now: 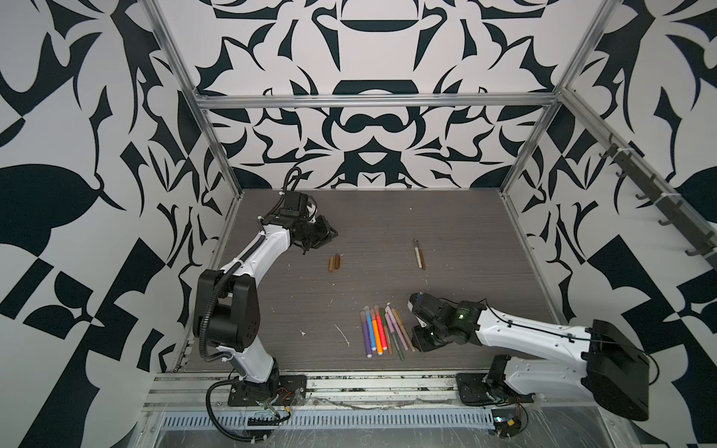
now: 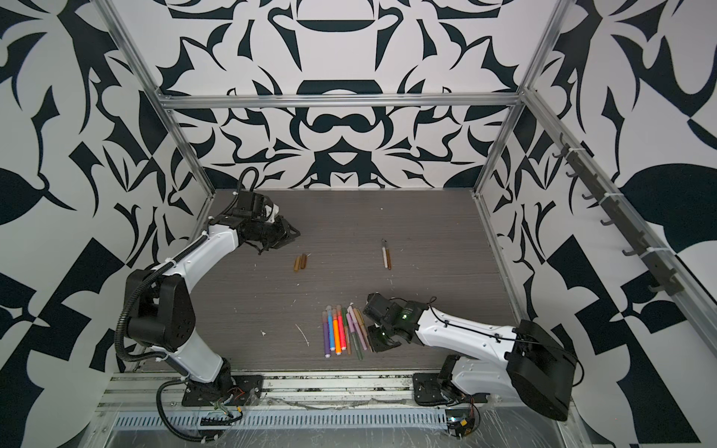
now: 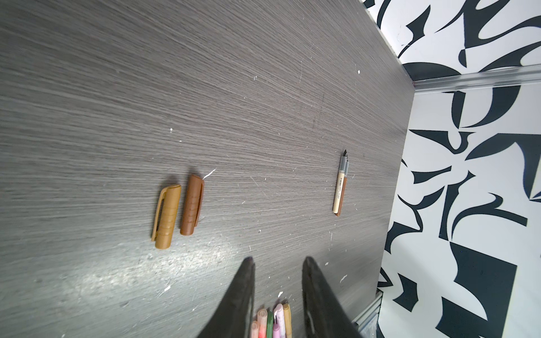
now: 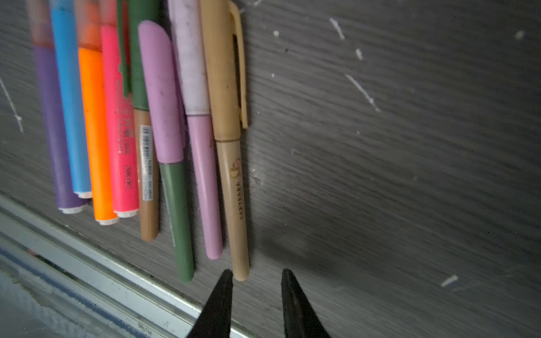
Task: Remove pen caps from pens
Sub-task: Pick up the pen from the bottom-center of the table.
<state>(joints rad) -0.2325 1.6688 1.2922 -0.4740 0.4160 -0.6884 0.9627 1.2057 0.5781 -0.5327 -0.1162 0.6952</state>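
Pen caps [image 3: 167,213]: 2 off, beyond-left of 8-pen bundle [image 1: 382,329]; 2 bare pens [image 1: 419,258] beyond bundle. Both jaws spread, empty; right jaws beside bundle's tan pen [image 4: 232,187]. Step: pen 3 approach. Next: straddle barrel, pinch.

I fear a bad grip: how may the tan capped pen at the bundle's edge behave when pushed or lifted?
Likely stiff and light: the tan pen is a slim, straight plastic tube. Its round barrel may roll, though the clip should soon stop it. Pushed sideways, it would probably nudge the pink pen beside it.
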